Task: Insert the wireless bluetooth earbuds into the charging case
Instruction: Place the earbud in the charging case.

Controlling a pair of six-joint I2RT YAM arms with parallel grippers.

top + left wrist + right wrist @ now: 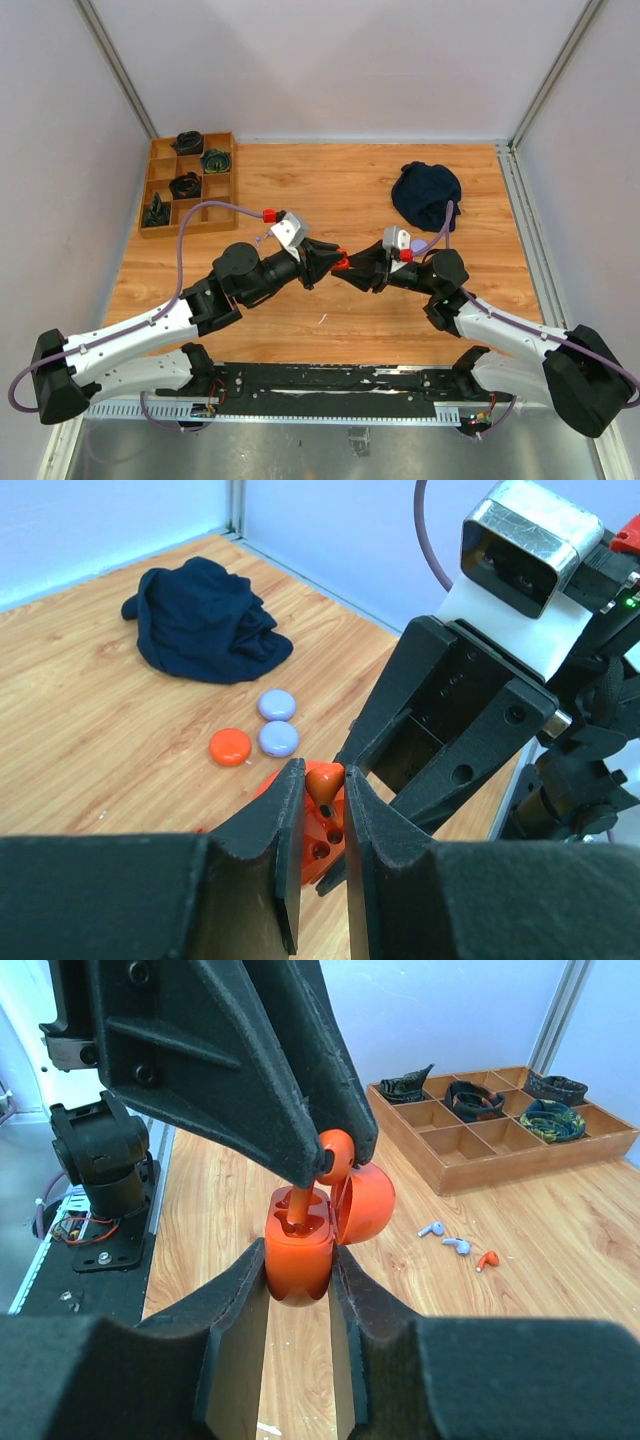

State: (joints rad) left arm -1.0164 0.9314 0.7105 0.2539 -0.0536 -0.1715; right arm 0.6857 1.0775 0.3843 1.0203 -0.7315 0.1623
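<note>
Held earbud: a small orange-red plastic earbud (338, 1152), nipped at its bulb, with its stem reaching down into one socket of the case.
Charging case: a glossy orange-red plastic charging case (300, 1245), lid swung open to one side, held up off the wooden tabletop (330, 190) near its middle.
Left gripper (325, 780): fingers pressed together on the held earbud, directly over the case.
Right gripper (300, 1257): fingers clamped on the sides of the charging case.
Loose earbuds: two pale lilac earbuds (431, 1228) and one loose orange-red earbud (486, 1259) lie on the wood, near the tray.
Pucks: two round lilac pucks (278, 738) side by side, a round orange-red puck (230, 746) just beside them.
Cloth: a crumpled navy cloth (205, 620) beyond the pucks.
Tray: a wooden compartment tray (188, 185) at the far left corner, with dark coiled items in some compartments.
</note>
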